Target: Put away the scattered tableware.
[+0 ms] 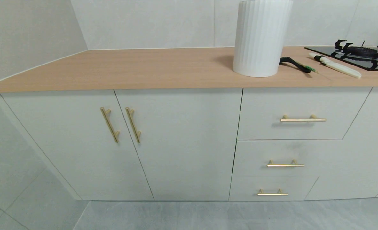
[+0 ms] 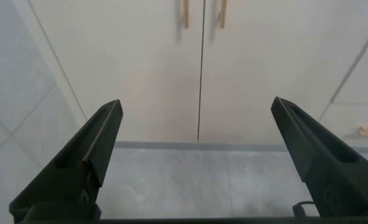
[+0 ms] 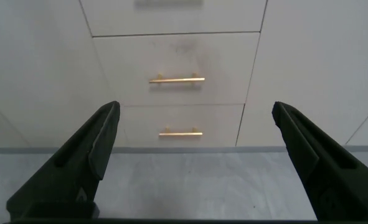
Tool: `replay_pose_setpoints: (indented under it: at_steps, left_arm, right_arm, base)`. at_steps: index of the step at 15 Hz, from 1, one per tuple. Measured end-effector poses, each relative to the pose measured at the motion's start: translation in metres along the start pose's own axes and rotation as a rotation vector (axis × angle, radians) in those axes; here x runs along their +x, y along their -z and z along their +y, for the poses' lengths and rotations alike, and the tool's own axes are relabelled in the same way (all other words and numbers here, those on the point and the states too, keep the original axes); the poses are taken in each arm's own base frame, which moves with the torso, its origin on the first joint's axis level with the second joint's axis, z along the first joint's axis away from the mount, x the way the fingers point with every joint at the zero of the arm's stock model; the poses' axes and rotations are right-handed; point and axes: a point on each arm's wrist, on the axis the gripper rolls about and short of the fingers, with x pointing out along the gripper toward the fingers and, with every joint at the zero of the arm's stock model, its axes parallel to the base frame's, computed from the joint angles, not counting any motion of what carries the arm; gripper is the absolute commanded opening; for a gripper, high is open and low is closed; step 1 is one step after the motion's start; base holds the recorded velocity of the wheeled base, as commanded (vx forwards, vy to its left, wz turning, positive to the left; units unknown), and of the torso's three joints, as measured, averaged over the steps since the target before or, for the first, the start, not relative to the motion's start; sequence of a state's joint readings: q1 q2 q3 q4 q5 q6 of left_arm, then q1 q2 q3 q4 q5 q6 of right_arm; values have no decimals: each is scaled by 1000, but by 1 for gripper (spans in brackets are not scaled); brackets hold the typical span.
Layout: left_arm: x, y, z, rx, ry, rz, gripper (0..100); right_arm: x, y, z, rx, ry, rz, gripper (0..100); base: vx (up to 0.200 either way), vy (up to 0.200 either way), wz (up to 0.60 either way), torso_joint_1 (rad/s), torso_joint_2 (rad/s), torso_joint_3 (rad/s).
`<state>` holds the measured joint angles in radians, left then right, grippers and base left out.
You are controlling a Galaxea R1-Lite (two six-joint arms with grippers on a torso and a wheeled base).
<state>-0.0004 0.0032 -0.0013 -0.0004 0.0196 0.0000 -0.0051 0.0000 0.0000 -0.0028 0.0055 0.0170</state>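
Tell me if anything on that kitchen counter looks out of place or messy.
Two things lie loose on the counter between the white ribbed container and the stove: a black-handled utensil by the container's base and a cream utensil lying askew beside the stove. Nothing looks spilled or damaged.

No writing (or numbers) can be read.

You get the widest way in over the countertop (image 1: pixel 128 68) left of the tall white ribbed container (image 1: pixel 261 38). Right of it, the black-handled tool (image 1: pixel 296 64) and the long white utensil (image 1: pixel 336 66) crowd the narrow strip before the stove (image 1: pixel 361 52).
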Motion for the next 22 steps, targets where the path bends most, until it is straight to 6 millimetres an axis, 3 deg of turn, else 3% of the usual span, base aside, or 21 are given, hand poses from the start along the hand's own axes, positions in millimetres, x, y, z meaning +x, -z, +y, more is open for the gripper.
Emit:
replay_pose_setpoints:
  at_steps: [11, 15, 18, 22]
  left_arm:
    - [0, 0, 0, 0, 0, -1, 100]
    - [0, 0, 0, 0, 0, 0, 100]
    - [0, 0, 0, 0, 0, -1, 100]
    - [0, 0, 0, 0, 0, -1, 100]
  right_arm:
    - [-1, -2, 0, -42, -9, -9, 100]
    - [-4, -53, 1, -10, -81, -65, 100]
    - [26, -77, 3, -32, -119, 106, 100]
    - [111, -93, 9, -46, -147, 403, 100]
  base:
    - [0, 0, 0, 0, 0, 0]
    - [0, 0, 0, 0, 0, 0]
    - [0, 0, 0, 0, 0, 0]
    - [0, 0, 0, 0, 0, 0]
